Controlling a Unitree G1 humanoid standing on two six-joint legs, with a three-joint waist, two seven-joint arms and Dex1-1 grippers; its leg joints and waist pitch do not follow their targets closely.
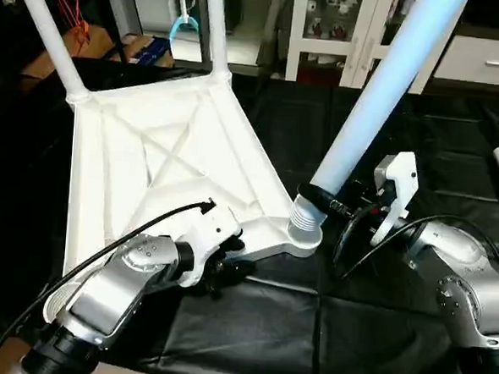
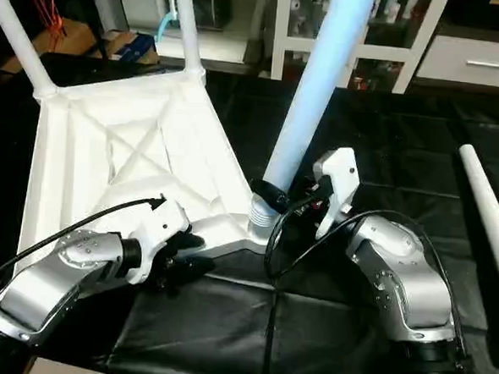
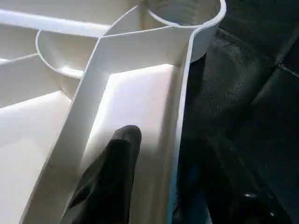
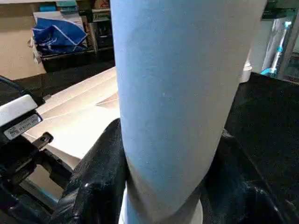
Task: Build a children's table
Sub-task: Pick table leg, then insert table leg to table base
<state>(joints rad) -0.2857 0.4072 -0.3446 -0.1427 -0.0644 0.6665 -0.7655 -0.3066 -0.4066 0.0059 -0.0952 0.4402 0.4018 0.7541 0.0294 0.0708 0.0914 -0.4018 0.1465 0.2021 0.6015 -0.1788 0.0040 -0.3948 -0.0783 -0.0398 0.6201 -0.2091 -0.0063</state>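
Observation:
The white tabletop lies upside down on the black mat, its X ribs facing up. Two white legs stand in its far corner sockets. My right gripper is shut on a third leg just above its ribbed lower end. That end sits in the near right corner socket, and the leg leans to the right. In the right wrist view the black fingers hug the leg on both sides. My left gripper is shut on the tabletop's near rim, with one finger inside the rim and the other outside.
A loose white leg lies on the mat at the right. White cabinets and shelving stand behind the work surface, with a cardboard box at the back left. Black cables run along both forearms.

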